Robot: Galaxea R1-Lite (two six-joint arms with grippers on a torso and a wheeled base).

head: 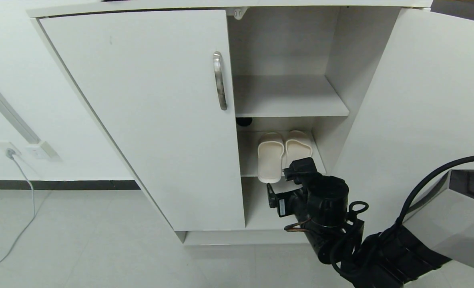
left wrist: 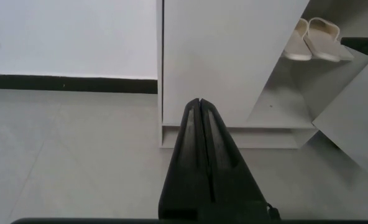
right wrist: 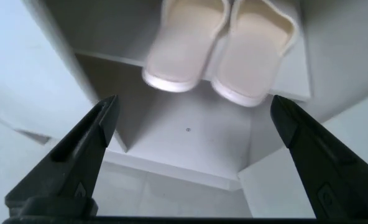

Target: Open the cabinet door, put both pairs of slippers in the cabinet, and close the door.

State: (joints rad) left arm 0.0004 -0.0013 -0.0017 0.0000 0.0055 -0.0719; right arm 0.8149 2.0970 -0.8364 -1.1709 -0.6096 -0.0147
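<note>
A white cabinet (head: pixel 141 120) stands with its left door shut and its right door (head: pixel 421 104) swung wide open. One pair of cream slippers (head: pixel 283 154) lies side by side on the middle shelf (head: pixel 321 164), heels at the front edge. My right gripper (head: pixel 284 183) hovers open just in front of and below that shelf edge, holding nothing. In the right wrist view the slippers (right wrist: pixel 218 43) sit beyond the spread right gripper (right wrist: pixel 193 115). My left gripper (left wrist: pixel 200 109) is shut and empty, low over the floor, facing the cabinet's base, with the slippers (left wrist: pixel 311 40) farther off.
The shut door carries a metal handle (head: pixel 219 80). The upper shelf (head: pixel 285 96) is bare; a small dark object (head: pixel 244 121) sits under it at the back. A wall socket and cable (head: pixel 9 153) are at the left. Tiled floor (head: pixel 101 252) lies in front.
</note>
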